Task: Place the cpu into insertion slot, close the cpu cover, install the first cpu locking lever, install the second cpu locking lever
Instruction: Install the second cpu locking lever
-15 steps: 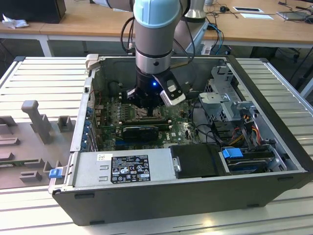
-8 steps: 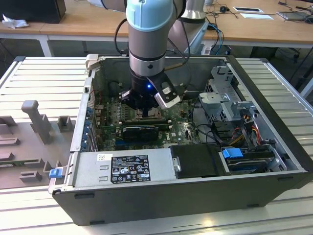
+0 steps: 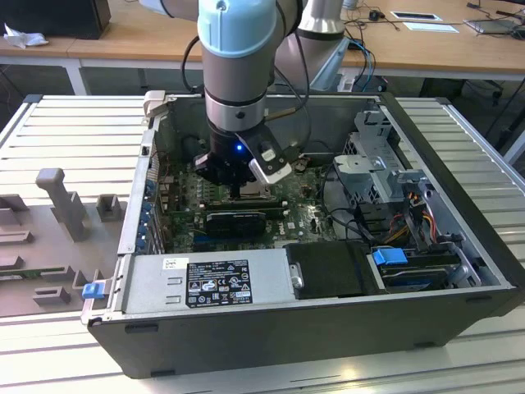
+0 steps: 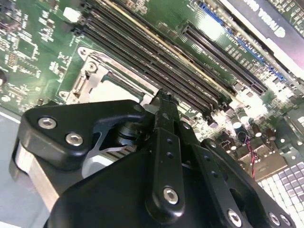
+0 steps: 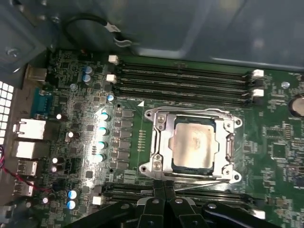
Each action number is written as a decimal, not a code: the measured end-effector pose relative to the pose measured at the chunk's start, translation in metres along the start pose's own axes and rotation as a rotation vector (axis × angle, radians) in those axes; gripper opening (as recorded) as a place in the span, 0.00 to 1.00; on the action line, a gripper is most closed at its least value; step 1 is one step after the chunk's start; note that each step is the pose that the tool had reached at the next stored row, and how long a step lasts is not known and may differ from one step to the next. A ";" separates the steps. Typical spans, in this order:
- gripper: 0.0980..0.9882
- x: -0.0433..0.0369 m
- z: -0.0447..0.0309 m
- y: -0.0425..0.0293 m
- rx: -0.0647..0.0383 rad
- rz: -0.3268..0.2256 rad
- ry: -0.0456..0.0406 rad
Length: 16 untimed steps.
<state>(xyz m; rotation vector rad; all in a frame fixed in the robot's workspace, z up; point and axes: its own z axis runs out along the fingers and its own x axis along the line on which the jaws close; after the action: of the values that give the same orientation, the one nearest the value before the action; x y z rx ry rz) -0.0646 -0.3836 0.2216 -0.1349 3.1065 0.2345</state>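
First wrist view: the cpu [image 5: 192,143] sits seated in the insertion slot [image 5: 159,142], its dull silver top showing through the window of the cpu cover [image 5: 221,142], which lies closed flat over it on the green motherboard [image 5: 280,142]. The gripper [image 5: 164,190] presses in at the near rim of the socket with its fingertips drawn together, apparently on a thin wire locking lever [image 5: 199,183] running along that edge, though whether it actually clamps the wire cannot be made out. The risk from here is a slip: a lever springing off its hook could snap back across the board, or the closed fingertips could skid into the long black memory slots [image 5: 183,76] and small capacitors [image 5: 102,130] crowded around the socket. In the exterior view, the arm [image 3: 236,74] stands almost vertical over the open computer case [image 3: 320,328], wrist pointed straight down, the gripper [image 3: 238,187] buried low among the components at the case's centre.
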 end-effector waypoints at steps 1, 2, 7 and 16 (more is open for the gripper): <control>0.01 0.0003 0.0030 -0.0004 0.000 -0.001 0.0001; 0.01 0.0009 0.0050 -0.0010 -0.004 -0.003 0.0003; 0.01 0.0016 0.0061 -0.0049 -0.032 -0.011 -0.0040; 0.01 0.0081 0.0038 -0.0222 -0.106 -0.014 -0.0123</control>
<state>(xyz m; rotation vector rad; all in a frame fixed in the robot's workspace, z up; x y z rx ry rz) -0.0707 -0.4055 0.2142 -0.1560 3.0801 0.3982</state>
